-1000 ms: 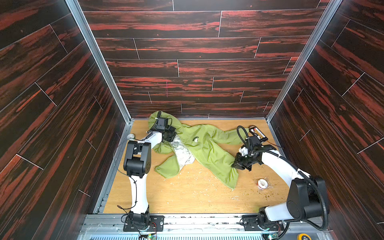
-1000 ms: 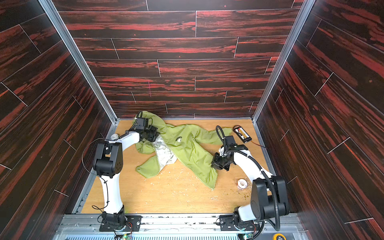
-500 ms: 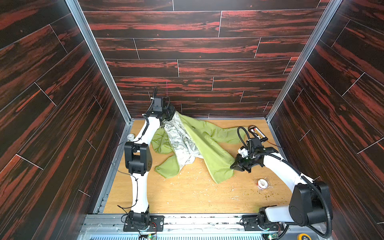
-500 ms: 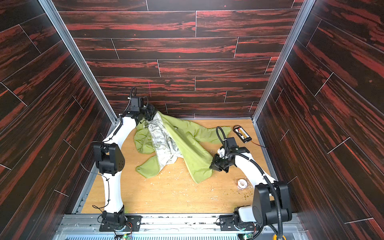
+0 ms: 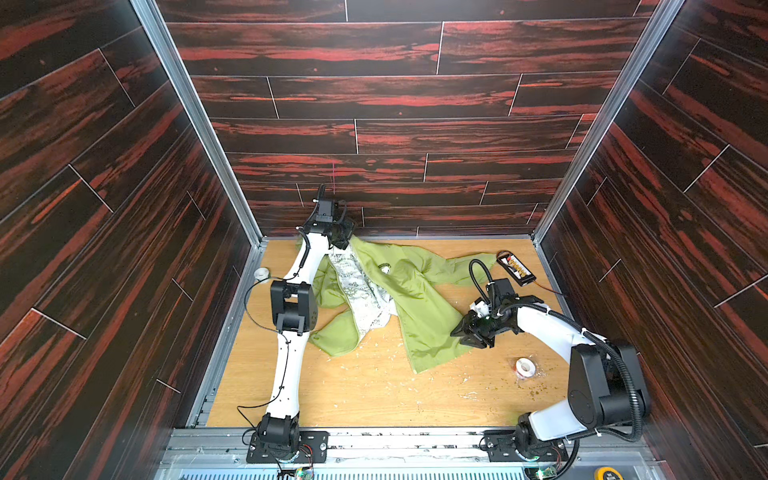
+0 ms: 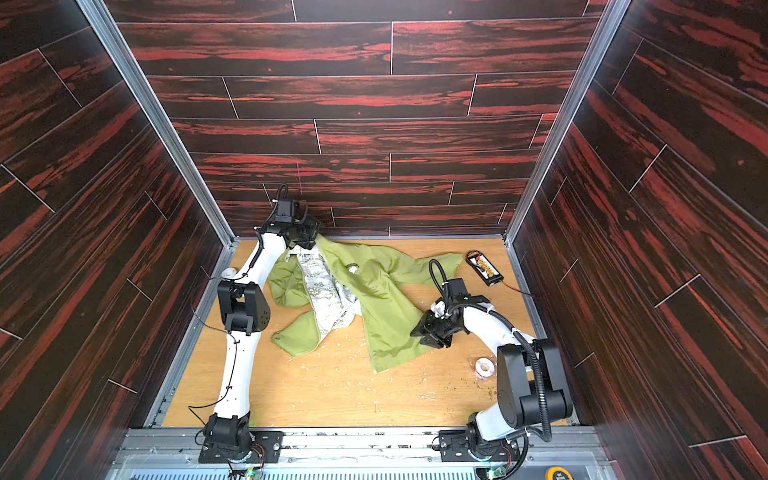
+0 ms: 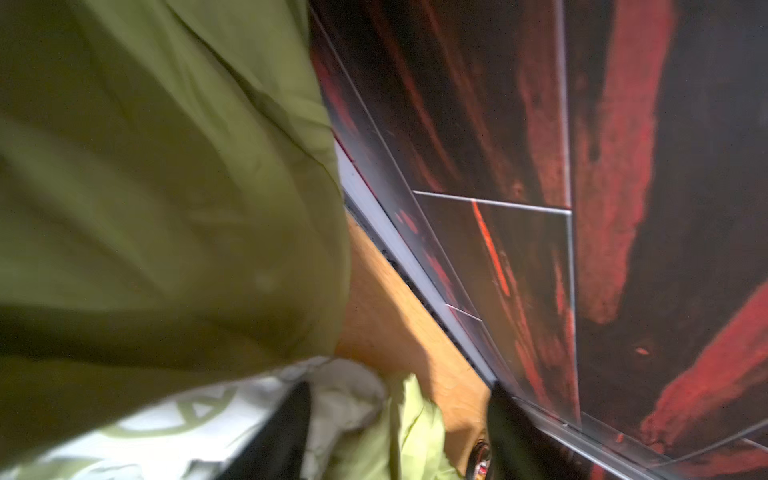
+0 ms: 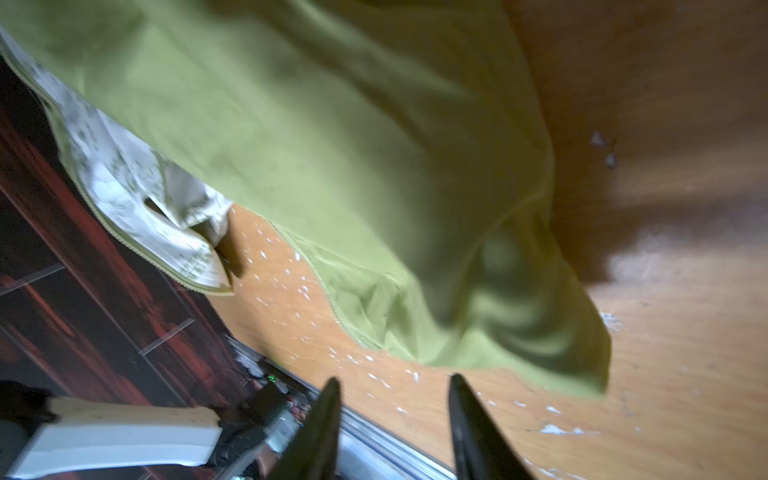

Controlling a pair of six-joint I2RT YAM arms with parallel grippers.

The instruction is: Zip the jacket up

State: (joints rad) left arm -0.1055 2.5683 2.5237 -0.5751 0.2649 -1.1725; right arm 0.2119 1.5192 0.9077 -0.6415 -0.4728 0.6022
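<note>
Unzipped jacket (image 5: 419, 291) sprawled over the far middle of the wooden floor (image 5: 374, 395), white patterned lining showing. At its far-left collar end, left gripper (image 5: 341, 240) with jaws apart, loose cloth between the fingers (image 7: 286, 436). Beside its near-right hem, right gripper (image 8: 395, 399) likewise parted, gripping nothing. Tape roll (image 5: 524, 368) near right.

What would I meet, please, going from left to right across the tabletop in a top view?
small white roll → jacket → tape roll. The black pack by the far right corner overlaps the tape roll's span, so I leave it out.
</note>
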